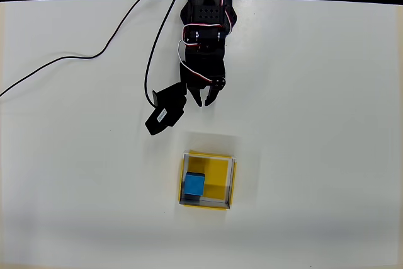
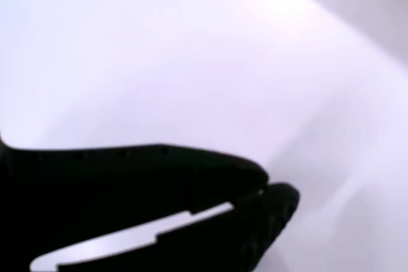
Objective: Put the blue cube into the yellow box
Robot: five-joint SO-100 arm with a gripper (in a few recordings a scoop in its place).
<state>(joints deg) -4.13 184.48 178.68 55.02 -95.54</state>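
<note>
Overhead view: the table (image 1: 327, 92) is plain white, matte, with a dark strip beyond its far edge. A black cable (image 1: 82, 57) trails across it. My pincer (image 1: 203, 101) is clenched, empty. The cube (image 1: 194, 184) sits inside the box (image 1: 232, 181), against its left wall.

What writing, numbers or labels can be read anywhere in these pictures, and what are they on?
None can be read.
White label on the small black block beside the gripper, overhead view: too small and blurred to read.
Blue cube, yellow box, table: no markings visible.
Wrist view: no text.
</note>
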